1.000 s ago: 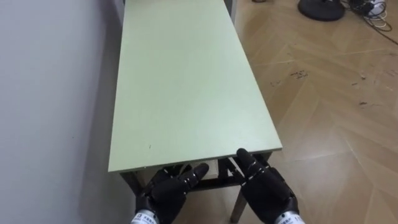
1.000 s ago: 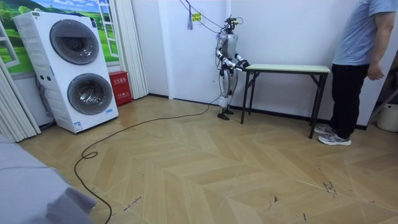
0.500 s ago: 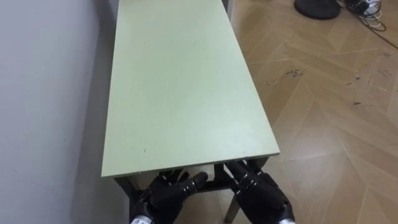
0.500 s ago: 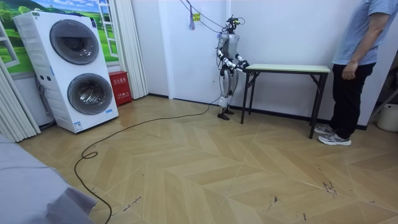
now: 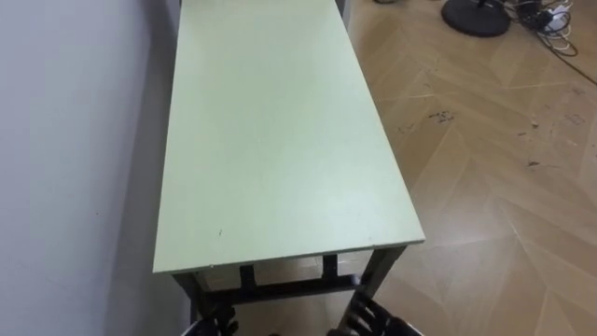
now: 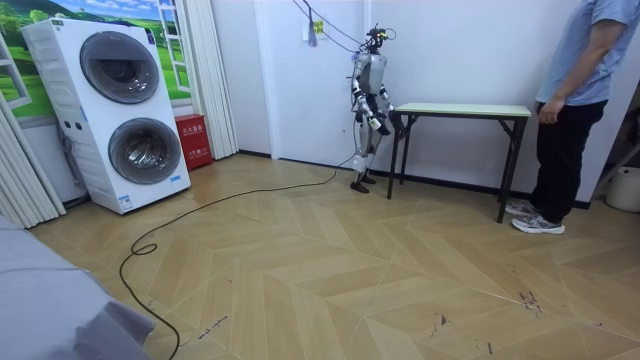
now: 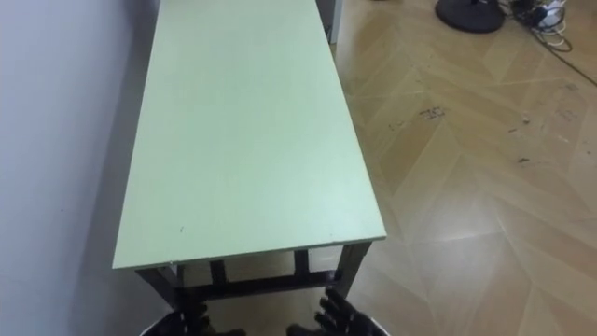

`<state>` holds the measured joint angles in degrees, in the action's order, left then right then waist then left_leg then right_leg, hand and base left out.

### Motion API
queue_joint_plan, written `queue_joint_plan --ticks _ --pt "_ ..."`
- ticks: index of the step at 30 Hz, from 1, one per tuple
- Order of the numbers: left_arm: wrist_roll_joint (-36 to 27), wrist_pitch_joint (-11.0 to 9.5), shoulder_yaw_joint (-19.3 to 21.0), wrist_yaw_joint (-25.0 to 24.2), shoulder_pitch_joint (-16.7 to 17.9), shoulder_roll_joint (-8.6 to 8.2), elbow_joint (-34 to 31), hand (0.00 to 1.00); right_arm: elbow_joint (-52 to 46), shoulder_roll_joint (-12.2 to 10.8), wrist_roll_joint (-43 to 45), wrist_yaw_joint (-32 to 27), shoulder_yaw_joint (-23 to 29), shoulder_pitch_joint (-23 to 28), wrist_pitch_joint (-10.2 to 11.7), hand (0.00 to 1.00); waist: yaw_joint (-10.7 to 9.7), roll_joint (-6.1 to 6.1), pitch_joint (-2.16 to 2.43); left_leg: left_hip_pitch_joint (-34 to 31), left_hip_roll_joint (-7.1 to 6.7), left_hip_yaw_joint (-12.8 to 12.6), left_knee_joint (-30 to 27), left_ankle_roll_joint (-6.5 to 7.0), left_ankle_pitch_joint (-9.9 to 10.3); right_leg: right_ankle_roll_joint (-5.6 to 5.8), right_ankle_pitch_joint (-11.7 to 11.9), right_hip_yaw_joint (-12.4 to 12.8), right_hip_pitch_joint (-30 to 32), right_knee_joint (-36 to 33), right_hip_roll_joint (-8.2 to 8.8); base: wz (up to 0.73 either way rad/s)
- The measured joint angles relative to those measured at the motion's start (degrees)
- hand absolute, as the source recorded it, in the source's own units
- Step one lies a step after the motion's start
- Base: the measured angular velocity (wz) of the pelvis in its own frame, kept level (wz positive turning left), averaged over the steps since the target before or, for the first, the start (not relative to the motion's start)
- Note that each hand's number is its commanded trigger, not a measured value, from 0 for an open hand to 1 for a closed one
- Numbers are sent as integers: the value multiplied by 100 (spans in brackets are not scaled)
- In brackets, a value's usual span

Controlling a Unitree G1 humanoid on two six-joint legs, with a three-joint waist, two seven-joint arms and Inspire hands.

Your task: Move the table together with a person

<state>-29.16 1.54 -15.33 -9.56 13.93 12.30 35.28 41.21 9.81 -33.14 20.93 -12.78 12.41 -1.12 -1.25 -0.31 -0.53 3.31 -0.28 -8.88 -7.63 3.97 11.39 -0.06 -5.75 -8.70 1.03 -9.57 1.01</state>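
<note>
Black fingers [image 7: 334, 310] of the right hand [image 5: 373, 324] and left hand [image 5: 213, 326], apart or curled not determinable, appear to sit below the near end of the pale green tabletop [image 5: 280, 140], which stands along the wall [image 5: 65, 140], person [image 6: 572, 100] at far end.

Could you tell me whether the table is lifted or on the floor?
Standing: the table is level, legs on the floor; the left hand and right hand are below its near edge.
</note>
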Motion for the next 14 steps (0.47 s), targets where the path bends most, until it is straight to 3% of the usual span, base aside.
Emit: queue_joint_plan --ticks 2,8,10,14 --pt "125 -45 27 33 3 -9 193 0 139 4 84 -158 76 6 44 0 1 0 0 20 0 1 1 0 0 0 0 -3 -21 1 -1 0" --pt "1265 -249 256 420 -82 -105 972 0 1242 7 228 -770 94 -198 234 0 10 -37 14 33 -1 21 1 -1 1 0 0 -21 -41 13 -3 0" --pt "1597 -390 624 648 -130 -298 1379 0 1798 -33 305 -956 257 -251 282 0 4 -49 21 41 -4 35 20 -10 7 0 0 -82 -82 76 -1 4" --pt "2155 -463 857 1202 -162 -430 1843 0 2200 -103 460 -1177 424 -262 317 0 3 -57 22 68 0 48 12 -28 25 -9 -6 -76 -112 109 -23 -6"
